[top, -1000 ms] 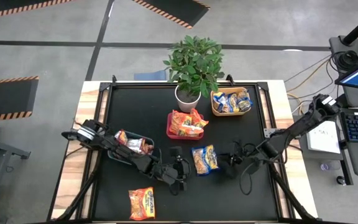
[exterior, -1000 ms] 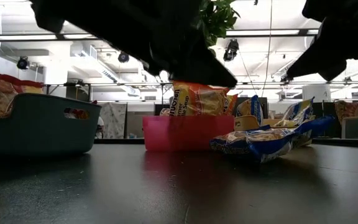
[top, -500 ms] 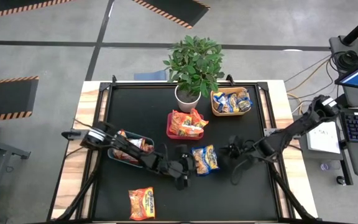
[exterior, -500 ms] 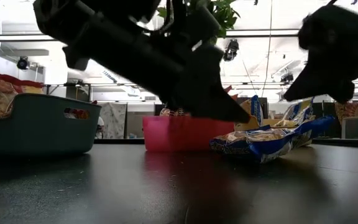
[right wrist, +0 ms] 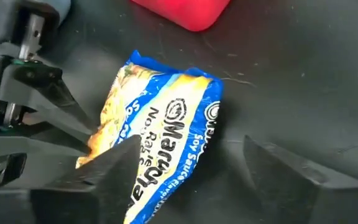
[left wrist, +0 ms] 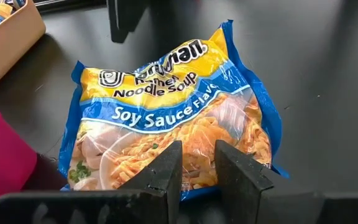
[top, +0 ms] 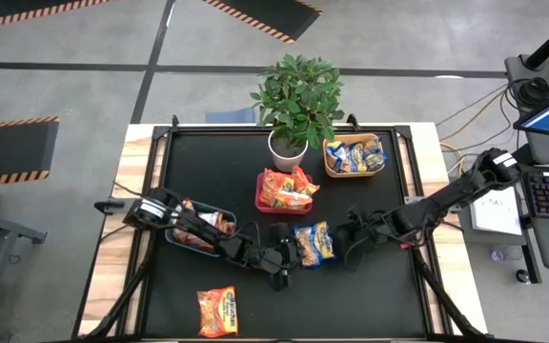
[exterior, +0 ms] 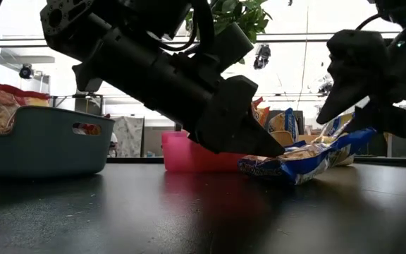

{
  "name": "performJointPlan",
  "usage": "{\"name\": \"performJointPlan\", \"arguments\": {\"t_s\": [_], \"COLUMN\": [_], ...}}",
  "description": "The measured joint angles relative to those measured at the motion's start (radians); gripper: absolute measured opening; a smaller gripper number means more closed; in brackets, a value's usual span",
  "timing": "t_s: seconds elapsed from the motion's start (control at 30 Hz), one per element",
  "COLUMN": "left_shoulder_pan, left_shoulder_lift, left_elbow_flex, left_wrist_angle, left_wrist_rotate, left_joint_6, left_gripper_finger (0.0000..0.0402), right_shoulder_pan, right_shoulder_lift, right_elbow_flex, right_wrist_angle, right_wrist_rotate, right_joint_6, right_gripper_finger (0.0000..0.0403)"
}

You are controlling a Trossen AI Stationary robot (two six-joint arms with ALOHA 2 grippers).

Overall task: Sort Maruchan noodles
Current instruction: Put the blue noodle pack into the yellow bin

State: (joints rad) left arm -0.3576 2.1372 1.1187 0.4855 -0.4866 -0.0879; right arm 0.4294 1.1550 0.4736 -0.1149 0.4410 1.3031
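Note:
A blue-and-yellow Maruchan noodles packet (top: 314, 244) lies flat on the black table (top: 379, 295), its right end curled up (exterior: 358, 135). My left gripper (top: 292, 255) stands at its left end. The fingers are narrowly open, with the fingertips (left wrist: 174, 149) over the packet's near edge (left wrist: 191, 180). My right gripper (top: 344, 250) hovers at its right end, wide open, one finger (right wrist: 120, 163) over the packet (right wrist: 166, 137). An orange packet (top: 217, 311) lies near the front edge. My left gripper slants down at the packet's left end (exterior: 249, 164) from the table's left. I cannot tell whether its fingertips touch the wrapper. My right gripper slants in from the table's right above the packet's curled right end. I cannot tell whether it touches it.
A red bin (top: 267, 202) with orange packets stands just behind the blue packet. An orange bin (top: 330, 164) with blue packets and a potted plant (top: 298, 100) stand at the back. A grey-blue bin (top: 174, 236) with packets lies under my left arm.
My left gripper has come down and gone toward the table's right, up to the blue packet's left end. My right gripper has come down and gone toward the table's left, over the packet's right end. The packet has stayed where it was.

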Motion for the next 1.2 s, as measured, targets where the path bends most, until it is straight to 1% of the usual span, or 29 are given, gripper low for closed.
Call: {"name": "performJointPlan", "arguments": {"t_s": [0.13, 0.3, 0.43, 0.57, 0.8, 0.93, 1.0, 1.07, 1.2], "left_shoulder_pan": [0.001, 0.001, 0.001, 0.001, 0.002, 0.002, 0.002, 0.002, 0.002], "left_shoulder_lift": [0.0, 0.0, -0.001, -0.002, -0.001, -0.001, -0.001, -0.001, -0.001], "left_elbow_flex": [0.0, -0.007, -0.012, -0.013, -0.016, -0.017, -0.017, -0.017, -0.018], "left_wrist_angle": [-0.007, -0.007, -0.006, -0.005, -0.005, -0.003, -0.003, -0.003, 0.001], "left_wrist_rotate": [-0.001, -0.001, -0.001, 0.0, 0.0, 0.0, 0.0, 0.0, 0.0], "left_joint_6": [-0.007, -0.028, -0.031, -0.031, -0.03, -0.03, -0.03, -0.03, -0.03], "left_gripper_finger": [0.008, 0.008, 0.008, 0.008, 0.008, 0.008, 0.008, 0.008, 0.008], "right_shoulder_pan": [0.0, -0.001, -0.007, -0.029, -0.045, -0.047, -0.047, -0.048, -0.05], "right_shoulder_lift": [0.06, 0.162, 0.231, 0.282, 0.372, 0.398, 0.401, 0.405, 0.405], "right_elbow_flex": [0.0, 0.0, 0.0, 0.007, 0.02, 0.029, 0.031, 0.031, 0.03], "right_wrist_angle": [0.058, 0.182, 0.313, 0.448, 0.547, 0.55, 0.551, 0.552, 0.554], "right_wrist_rotate": [-0.004, -0.004, -0.006, -0.034, -0.04, -0.04, -0.038, -0.039, -0.04], "right_joint_6": [0.009, 0.0, -0.04, -0.101, -0.127, -0.126, -0.126, -0.126, -0.134], "right_gripper_finger": [0.0313, 0.0336, 0.0338, 0.0332, 0.0327, 0.0326, 0.0317, 0.0296, 0.0225]}}
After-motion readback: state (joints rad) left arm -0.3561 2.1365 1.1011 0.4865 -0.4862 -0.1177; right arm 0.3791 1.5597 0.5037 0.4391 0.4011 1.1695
